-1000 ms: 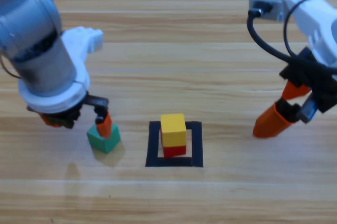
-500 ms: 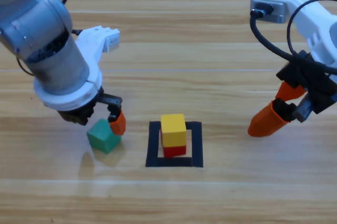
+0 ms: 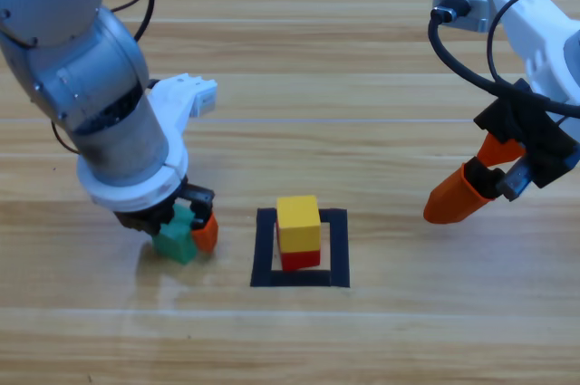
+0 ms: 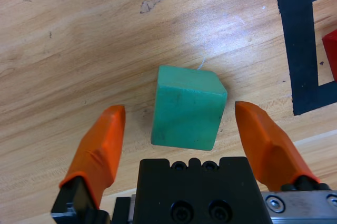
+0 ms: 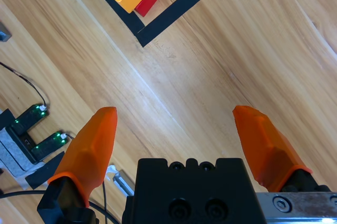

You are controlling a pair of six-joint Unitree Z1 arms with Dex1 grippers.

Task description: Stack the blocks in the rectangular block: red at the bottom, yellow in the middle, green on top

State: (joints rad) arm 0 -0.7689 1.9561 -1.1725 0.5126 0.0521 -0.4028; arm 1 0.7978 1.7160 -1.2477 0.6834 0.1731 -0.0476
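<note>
Two orange jaws of your left gripper spread wide around the green cube, not touching it, matte teal, on bare wood at nine o'clock of the tape square, right gripper open at three o'clock.

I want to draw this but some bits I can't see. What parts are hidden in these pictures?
- Green cube, high view: partly covered by the left tool; the wrist view shows it free between open jaws.
- Red cube, high view: its top is under the yellow cube.
- Red cube, left wrist view: cut off by the picture's edge.
- Right tool, high view: one jaw is partly hidden.
</note>
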